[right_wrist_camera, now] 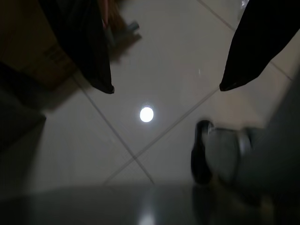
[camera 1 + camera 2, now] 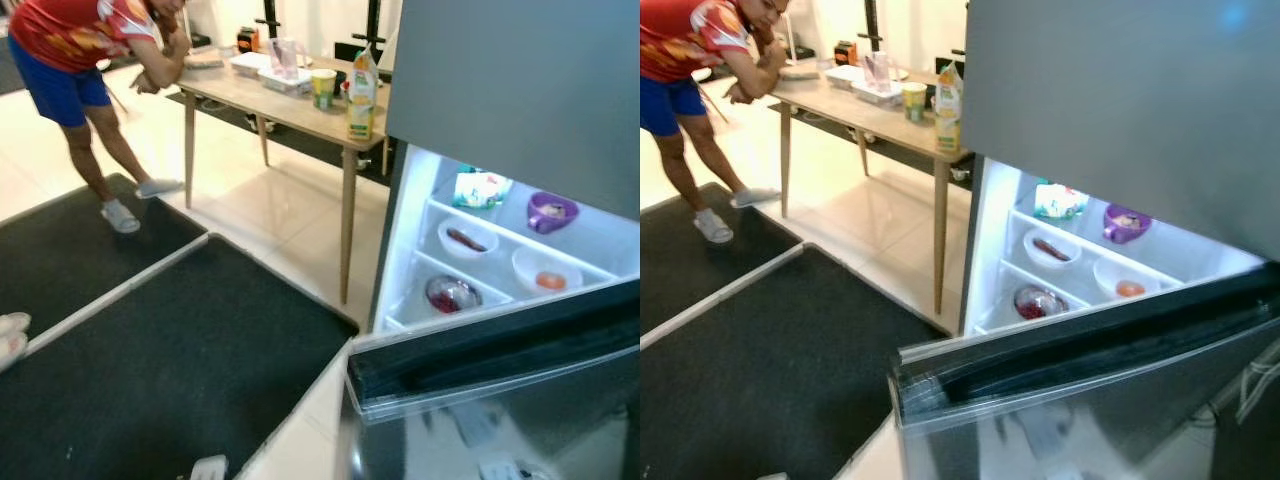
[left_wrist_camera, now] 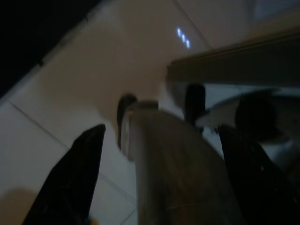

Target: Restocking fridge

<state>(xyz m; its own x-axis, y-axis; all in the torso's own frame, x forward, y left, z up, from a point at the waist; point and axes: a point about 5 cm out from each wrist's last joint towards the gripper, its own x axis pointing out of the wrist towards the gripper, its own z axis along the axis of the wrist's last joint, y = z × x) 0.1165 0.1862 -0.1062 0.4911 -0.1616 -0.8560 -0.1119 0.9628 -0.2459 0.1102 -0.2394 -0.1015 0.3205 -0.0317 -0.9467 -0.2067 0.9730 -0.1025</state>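
Observation:
The fridge's lower compartment stands lit, with its grey door swung out in front of me. On its shelves sit a white bowl with a dark sausage, a white bowl with something orange, a glass bowl of red food, a purple cup and a green-white packet. A juice carton, a green cup and clear containers stand on the wooden table. My left gripper and right gripper hang open over the floor tiles, holding nothing.
A person in a red shirt and blue shorts leans on the table's far end. Black mats cover the floor to my left, with cream tiles between them and the table. My own feet show below the grippers.

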